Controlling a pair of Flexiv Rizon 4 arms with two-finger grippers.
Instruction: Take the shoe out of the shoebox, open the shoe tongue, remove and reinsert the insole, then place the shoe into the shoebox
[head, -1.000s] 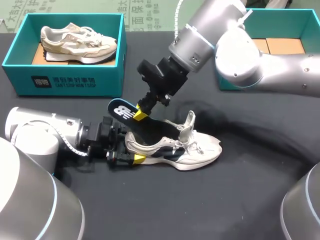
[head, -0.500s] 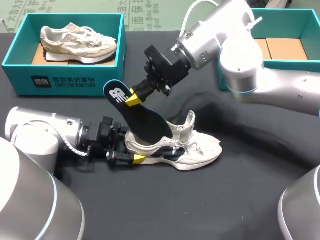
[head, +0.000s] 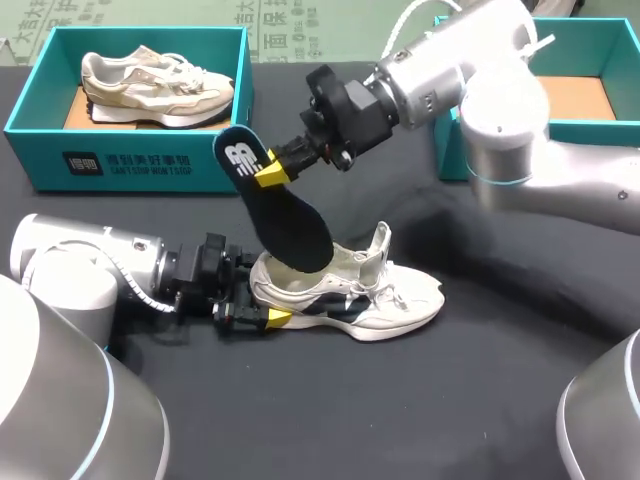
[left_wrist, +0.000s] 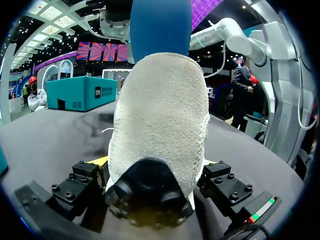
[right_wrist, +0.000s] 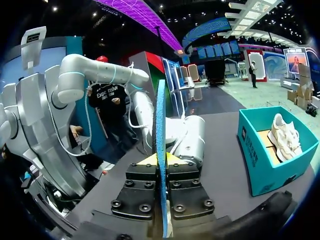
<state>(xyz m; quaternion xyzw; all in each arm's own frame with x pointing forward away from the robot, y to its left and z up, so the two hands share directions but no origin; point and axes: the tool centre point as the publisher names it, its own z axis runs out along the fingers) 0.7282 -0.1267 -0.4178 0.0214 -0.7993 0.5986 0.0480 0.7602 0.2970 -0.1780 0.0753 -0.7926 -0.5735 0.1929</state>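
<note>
A white shoe (head: 372, 290) lies on its sole on the black table, tongue pulled up. My left gripper (head: 252, 302) comes in low from the left and is shut on the shoe's heel (left_wrist: 160, 125), which fills the gap between its fingers. My right gripper (head: 272, 172) hangs above and to the left of the shoe, shut on the heel end of the dark insole (head: 285, 215). The insole slants down, its toe end just above the shoe's opening. In the right wrist view the insole (right_wrist: 161, 130) stands edge-on, blue, between the fingers (right_wrist: 161, 161). It rises above the heel (left_wrist: 160, 25) in the left wrist view.
A teal shoebox (head: 130, 160) at the back left holds a second white and beige shoe (head: 155, 85). Another teal shoebox (head: 590, 128) at the back right shows only brown card inside, partly behind my right arm. Black cloth covers the table in front of the shoe.
My right gripper has risen and moved right and back, drawing the insole further out of the shoe and tilting it steeper. The left gripper and the shoe have stayed put.
</note>
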